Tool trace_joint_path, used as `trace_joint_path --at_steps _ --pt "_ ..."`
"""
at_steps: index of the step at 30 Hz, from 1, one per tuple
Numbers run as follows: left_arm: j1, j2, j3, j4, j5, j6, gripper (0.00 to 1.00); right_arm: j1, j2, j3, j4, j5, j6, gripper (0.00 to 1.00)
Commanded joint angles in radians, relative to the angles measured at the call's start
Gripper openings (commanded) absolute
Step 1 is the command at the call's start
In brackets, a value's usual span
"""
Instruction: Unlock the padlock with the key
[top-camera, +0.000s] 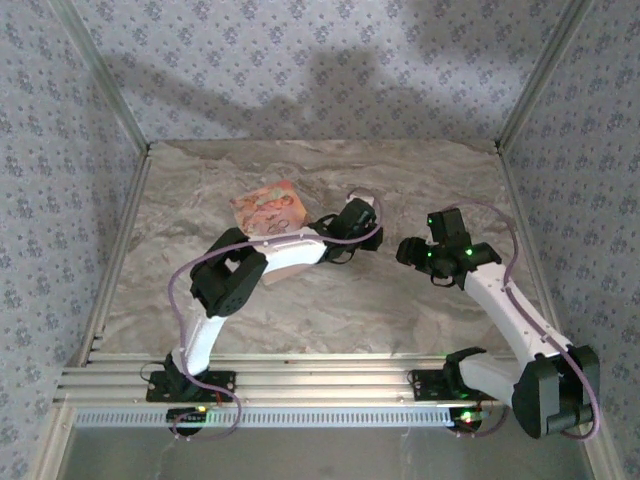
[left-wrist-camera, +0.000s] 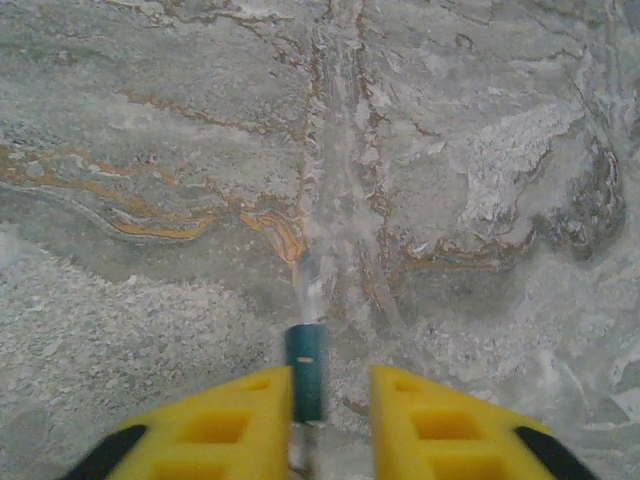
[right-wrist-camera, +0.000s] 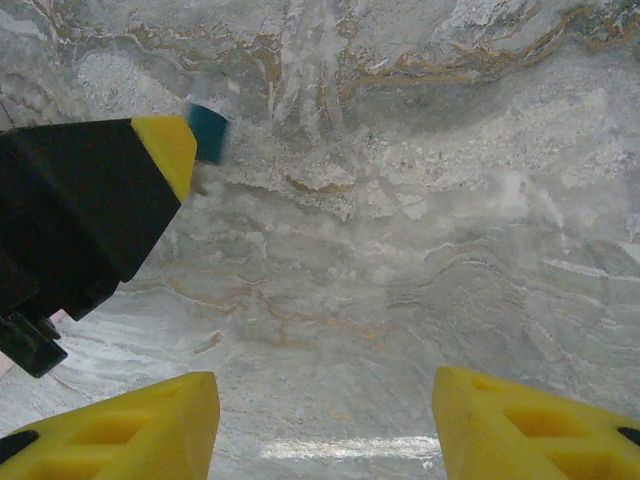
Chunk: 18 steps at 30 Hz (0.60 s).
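Note:
The key (left-wrist-camera: 305, 365) has a teal head and a silver blade pointing away over the marble table. It stands between my left gripper's (left-wrist-camera: 331, 400) yellow fingers, against the left finger (left-wrist-camera: 230, 420), with a clear gap to the right one, so the jaws are apart. From the right wrist view the teal key head (right-wrist-camera: 208, 132) pokes out past the left gripper's yellow fingertip (right-wrist-camera: 168, 145). My right gripper (right-wrist-camera: 325, 420) hangs open over bare marble with nothing between its fingers. In the top view the left gripper (top-camera: 352, 215) and the right gripper (top-camera: 408, 250) face each other mid-table. The padlock is out of view.
A pink and orange printed packet (top-camera: 268, 208) lies on the table behind the left arm. Patterned walls with metal posts (top-camera: 120, 110) enclose the table on three sides. An aluminium rail (top-camera: 300, 385) runs along the near edge.

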Motion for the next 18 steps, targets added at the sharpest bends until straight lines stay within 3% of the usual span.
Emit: trace_joint_path --at_steps 1,9,15,18 --pt "0.001 -0.033 0.052 -0.044 -0.021 0.064 0.33 -0.008 -0.015 0.006 -0.038 0.02 -0.023 0.6" --pt "0.005 -0.167 0.084 -0.173 -0.1 0.254 0.46 -0.019 -0.074 0.068 -0.096 0.105 -0.067 0.68" --pt "0.043 -0.345 0.066 -0.283 -0.189 0.437 0.7 -0.038 -0.162 0.095 -0.085 0.274 -0.119 0.79" --pt "0.1 -0.452 0.026 -0.328 -0.227 0.504 0.87 -0.046 -0.206 0.081 -0.035 0.357 -0.167 0.93"
